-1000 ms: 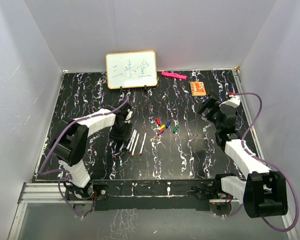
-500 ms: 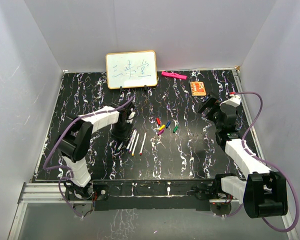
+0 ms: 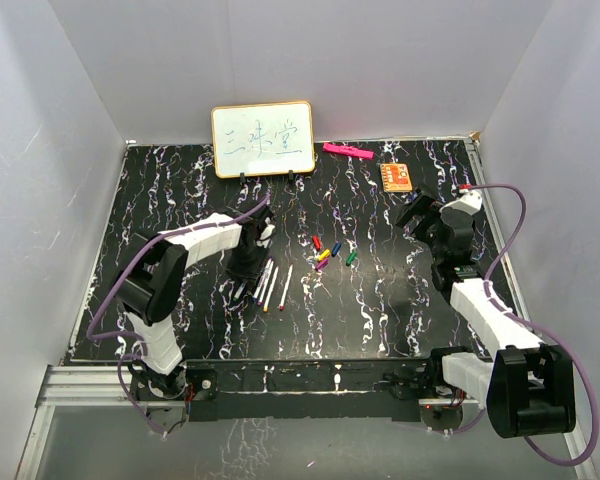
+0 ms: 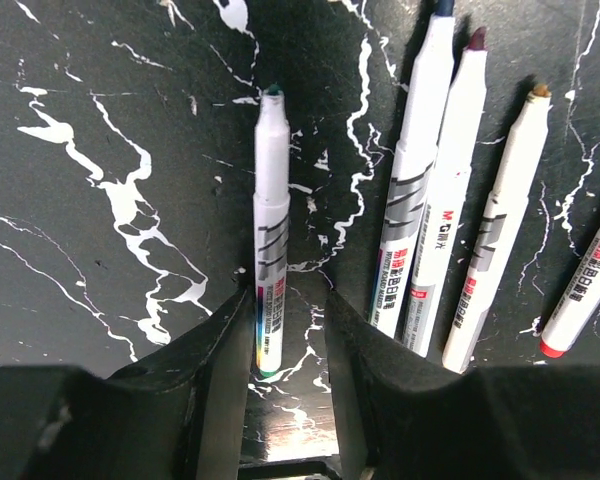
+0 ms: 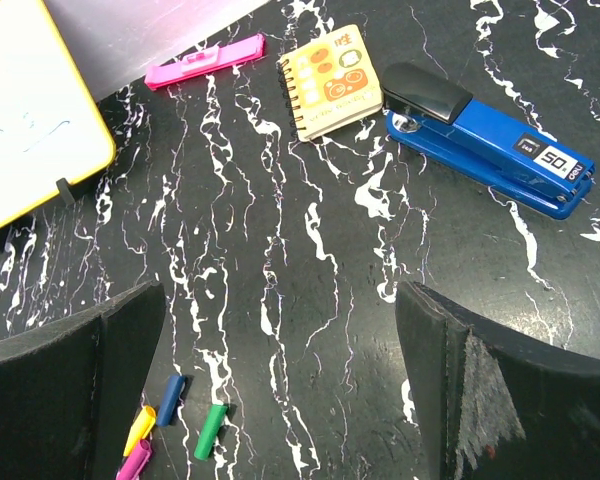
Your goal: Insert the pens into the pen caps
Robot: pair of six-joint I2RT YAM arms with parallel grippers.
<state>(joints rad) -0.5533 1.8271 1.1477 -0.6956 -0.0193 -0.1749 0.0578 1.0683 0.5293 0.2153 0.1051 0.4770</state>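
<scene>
1. your left gripper [image 4: 286,305] is down at the black marbled table [image 4: 100,150], its jaws drawn narrow around one pen but not clamped on it.
2. that dark-tipped pen [image 4: 271,230] lies flat on the table with its rear end in the gap between the two fingers and its bare tip pointing away from the wrist.
3. in the left wrist view, the finger on the left side [image 4: 215,340] sits right beside the barrel, and you cannot tell whether it touches. a strip of table shows between the barrel and the other finger.
4. four other pens [image 4: 446,200] lie side by side just past that other finger, outside the jaws. three of them show bare tips.
5. your right gripper [image 5: 280,390] hangs above the table with its jaws spread wide and nothing between them.
6. the caps [image 3: 327,252] lie in a loose cluster on the table between your two grippers, near the pens but apart from them.
7. in the right wrist view, a blue cap [image 5: 170,392] and a green cap [image 5: 212,430] lie close to that gripper's left finger, with a yellow and a pink one beside them.
8. farther back lie a blue stapler [image 5: 490,150], a small notebook [image 5: 330,82] and a pink bar [image 5: 205,60].
</scene>
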